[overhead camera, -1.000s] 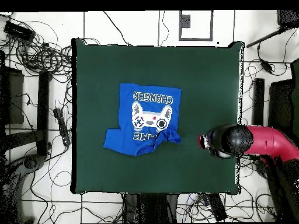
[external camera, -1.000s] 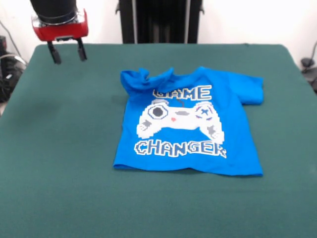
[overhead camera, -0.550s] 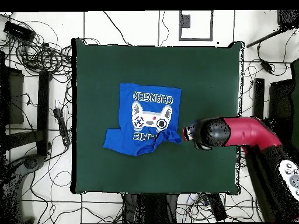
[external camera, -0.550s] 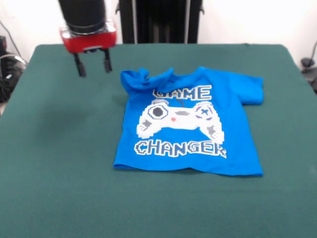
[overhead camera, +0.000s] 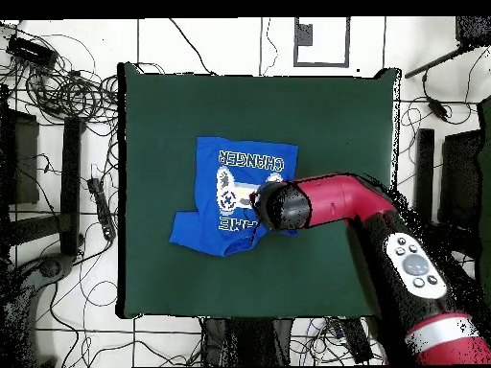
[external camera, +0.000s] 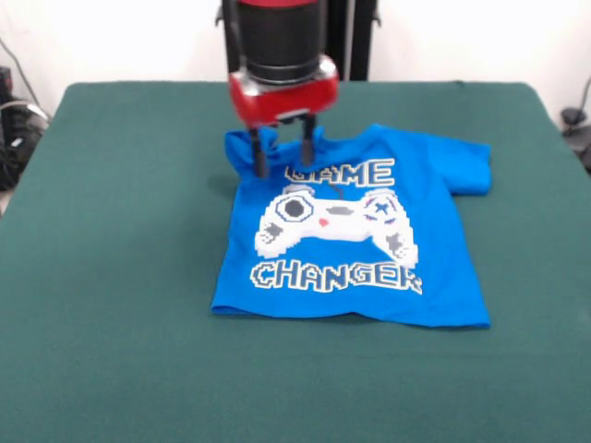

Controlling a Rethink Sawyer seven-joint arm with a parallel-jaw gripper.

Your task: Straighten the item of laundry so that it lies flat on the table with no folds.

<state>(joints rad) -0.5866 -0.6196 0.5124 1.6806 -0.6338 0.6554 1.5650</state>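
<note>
Soft matt blue cloth T-shirt (external camera: 360, 231), matt felt-like green table (external camera: 120, 305), glossy red plastic tool (external camera: 283, 153) housing

Pale tiled floor (overhead camera: 192, 43): light squares with dark grout lines, showing on all sides of the counter in the overhead view.

Loose black cables (overhead camera: 72, 91): tangled in loops and strands over the floor, densest at the upper left, with more along the right side and the bottom edge.

Grey square floor plate (overhead camera: 320, 40): framed panel with a small dark patch in one corner, set in the floor beyond the counter's top edge.

Black upright bars (overhead camera: 70, 182): long dark pieces lying on the floor left of the counter.

White wall (external camera: 462, 37): plain, behind the counter in the front view.
</note>
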